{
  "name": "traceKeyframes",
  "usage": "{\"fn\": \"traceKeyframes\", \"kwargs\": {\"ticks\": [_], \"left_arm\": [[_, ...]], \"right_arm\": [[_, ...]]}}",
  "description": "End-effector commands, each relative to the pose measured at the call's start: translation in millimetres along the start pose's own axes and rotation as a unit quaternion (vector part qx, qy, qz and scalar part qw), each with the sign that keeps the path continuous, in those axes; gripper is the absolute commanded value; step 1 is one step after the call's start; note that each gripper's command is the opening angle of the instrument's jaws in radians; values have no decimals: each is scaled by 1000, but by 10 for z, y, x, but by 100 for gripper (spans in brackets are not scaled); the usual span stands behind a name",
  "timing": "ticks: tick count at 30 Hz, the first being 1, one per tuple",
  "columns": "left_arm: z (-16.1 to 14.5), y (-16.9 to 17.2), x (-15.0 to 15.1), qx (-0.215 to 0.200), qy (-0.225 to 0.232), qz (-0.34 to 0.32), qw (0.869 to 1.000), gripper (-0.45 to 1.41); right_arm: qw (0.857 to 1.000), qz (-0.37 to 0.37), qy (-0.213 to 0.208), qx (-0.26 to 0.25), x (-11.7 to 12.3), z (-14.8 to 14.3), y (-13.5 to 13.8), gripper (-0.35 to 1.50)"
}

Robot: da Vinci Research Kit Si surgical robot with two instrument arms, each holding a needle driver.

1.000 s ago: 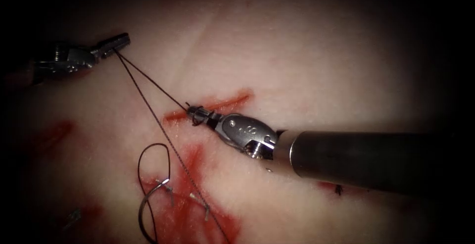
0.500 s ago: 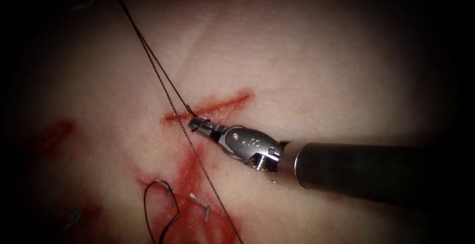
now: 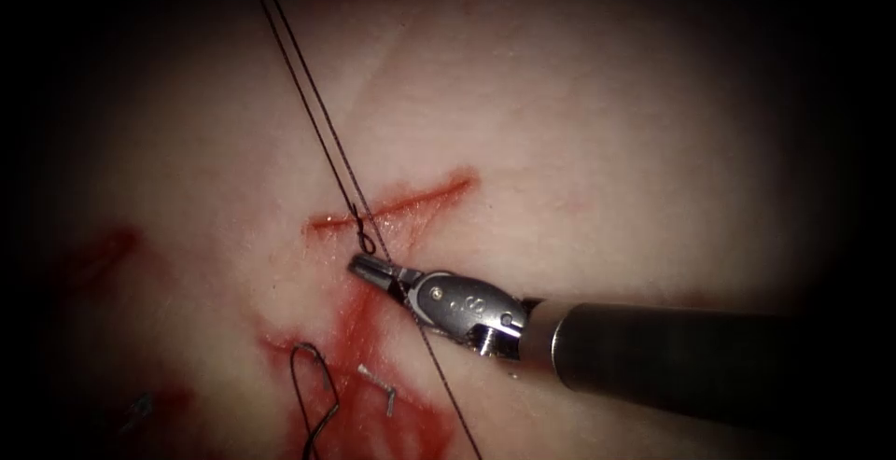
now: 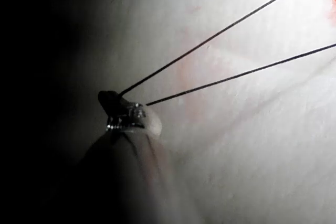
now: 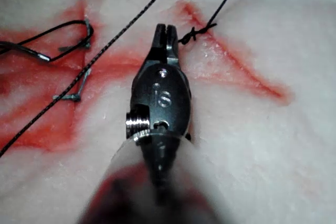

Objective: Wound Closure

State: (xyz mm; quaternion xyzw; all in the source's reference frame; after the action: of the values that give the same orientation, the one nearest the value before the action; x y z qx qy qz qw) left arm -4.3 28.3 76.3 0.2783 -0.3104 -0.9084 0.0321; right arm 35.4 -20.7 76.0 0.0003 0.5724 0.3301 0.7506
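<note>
mid-closure, knot stage by the look of it. find a small knot [image 3: 365, 232] sitting on the cut [image 3: 420, 197] near its left end, with one strand of thread [image 3: 308, 87] running taut from it up and to the left, and another crossing the cut past the right tool. see the left tool [image 4: 113, 100] clamped on those two strands, jaws together on the thread, well apart from the cut. see the right tool [image 3: 366, 267] just below the knot, tip close to it but not touching, jaws together and holding nothing as far as can be told. note a loose loop of thread [image 3: 313, 376] lying on the tissue [image 3: 607, 143] below and left of the cut, in the red fluid [image 3: 364, 320], with short cut ends [image 3: 378, 385] just beside it. cannot make out the needle for sure; maybe the thin curved piece at that loop, lying on the surface, in neither tool. judge one stitch placed and tied at the left end; rest of the cut to the right open, no stitch seen there, so much of the closing left, plus trimming these strands.
</note>
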Motion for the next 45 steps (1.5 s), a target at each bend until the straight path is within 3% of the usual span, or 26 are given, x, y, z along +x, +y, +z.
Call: {"fn": "traceKeyframes", "kwargs": {"ticks": [1, 7, 17, 18, 27, 33, 39, 40, 41, 42, 45], "left_arm": [[9, -2, 0, 4, 1, 1, 1000, -45], [28, -27, -5, 19, -15, 11, 1000, -45], [67, -74, -2, 51, -41, 28, 997, -45], [71, -83, -1, 72, -45, 31, 996, -45], [77, -105, -10, 77, -60, 67, 993, -45], [80, -116, -12, 75, -64, 88, 991, -45], [77, -111, -10, 76, -66, 90, 991, -45], [75, -108, -8, 76, -68, 90, 991, -45], [74, -106, -6, 76, -66, 90, 991, -45], [72, -103, -4, 77, -61, 90, 991, -45], [63, -92, 5, 80, -47, 83, 992, -45]], "right_arm": [[1000, 1, 0, 1, -7, 6, -5, -35], [1000, -1, -1, 6, -10, 2, -7, -35], [999, -24, -18, 18, -44, -19, -22, -35], [999, -23, -18, 18, -47, -20, -24, -35], [999, -16, -24, 19, -55, -22, -32, -35], [999, -12, -41, 19, -73, -24, -51, -35], [999, 1, -33, 14, -59, -22, -43, -35], [999, 3, -29, 12, -56, -21, -41, -18], [1000, 6, -24, 11, -53, -20, -38, 27], [1000, 8, -20, 8, -51, -20, -36, 56], [1000, 13, -18, 10, -45, -21, -31, 62]]}}
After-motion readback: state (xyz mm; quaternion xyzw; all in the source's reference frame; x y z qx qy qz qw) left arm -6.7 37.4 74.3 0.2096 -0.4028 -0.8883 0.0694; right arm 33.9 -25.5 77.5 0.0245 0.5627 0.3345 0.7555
